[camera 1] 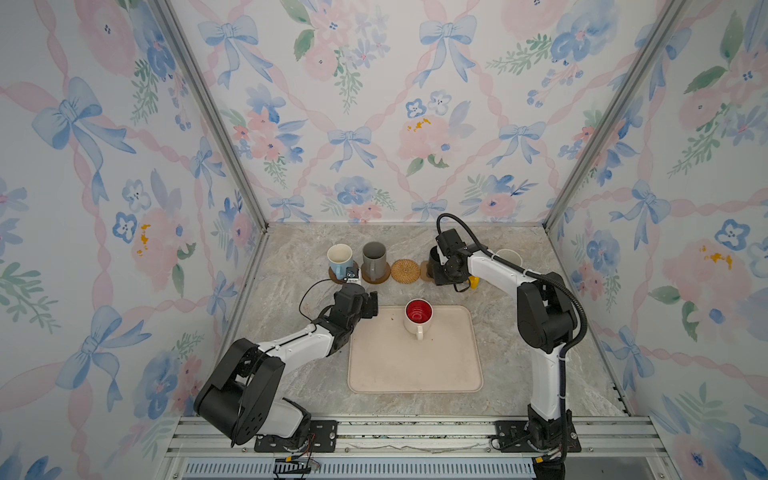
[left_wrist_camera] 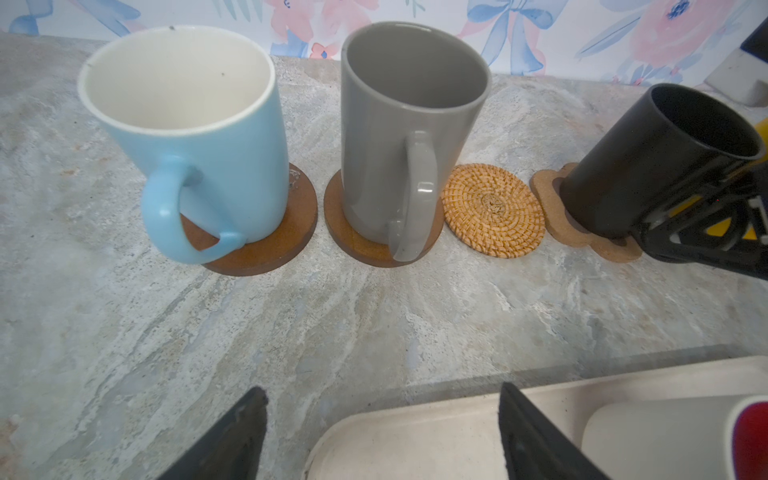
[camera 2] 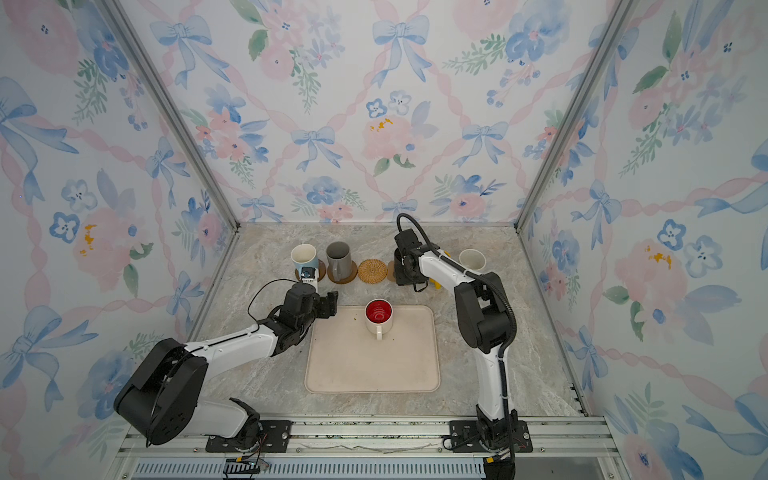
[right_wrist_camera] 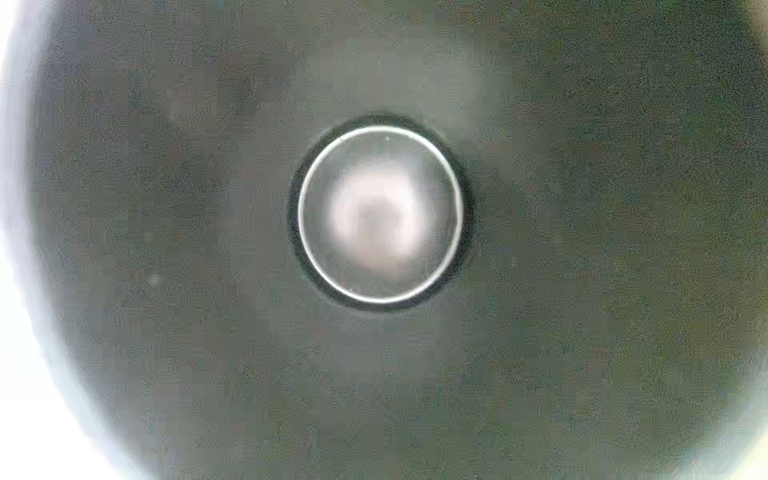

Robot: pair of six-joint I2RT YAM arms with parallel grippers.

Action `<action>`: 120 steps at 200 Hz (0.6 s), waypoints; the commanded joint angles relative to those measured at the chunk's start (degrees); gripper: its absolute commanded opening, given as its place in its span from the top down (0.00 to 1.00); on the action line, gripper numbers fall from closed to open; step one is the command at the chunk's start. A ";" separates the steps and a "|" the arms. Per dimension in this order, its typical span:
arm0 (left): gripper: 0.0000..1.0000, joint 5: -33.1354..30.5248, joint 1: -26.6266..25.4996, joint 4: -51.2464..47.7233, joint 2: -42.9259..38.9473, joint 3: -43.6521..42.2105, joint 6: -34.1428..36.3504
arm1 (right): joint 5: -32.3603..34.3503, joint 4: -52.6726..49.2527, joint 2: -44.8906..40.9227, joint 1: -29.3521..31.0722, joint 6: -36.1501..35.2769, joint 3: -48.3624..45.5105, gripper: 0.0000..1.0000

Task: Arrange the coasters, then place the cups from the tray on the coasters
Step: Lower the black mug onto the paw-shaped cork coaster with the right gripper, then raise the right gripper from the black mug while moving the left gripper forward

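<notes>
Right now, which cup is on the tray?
The white mug with red inside, alone on the beige tray; the light blue mug, grey mug and black mug sit on coasters.

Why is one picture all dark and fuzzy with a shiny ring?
Right wrist view: it seems to peer down inside the black mug, too close to focus, so all is dim, with glare ringing the bottom; left wrist view: sharp, but the lens makes the blue mug and grey mug lean apart; both top views: even light, soft shadows.
</notes>
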 commanded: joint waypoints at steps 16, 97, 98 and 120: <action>0.17 -0.19 0.43 0.39 -2.28 -1.18 -0.99 | 0.03 -0.15 -7.28 -0.41 0.64 -2.51 0.53; 0.19 2.63 0.46 0.34 -4.16 -0.85 -2.85 | 3.37 -0.92 -21.69 0.44 0.75 -7.10 0.46; 0.20 2.70 0.47 0.28 -4.20 -0.84 -2.86 | 3.43 -0.88 -21.89 0.42 0.81 -7.15 0.46; 0.21 5.34 0.43 0.29 -5.18 -0.75 -4.07 | 3.56 2.20 -28.04 1.75 2.13 -8.74 0.44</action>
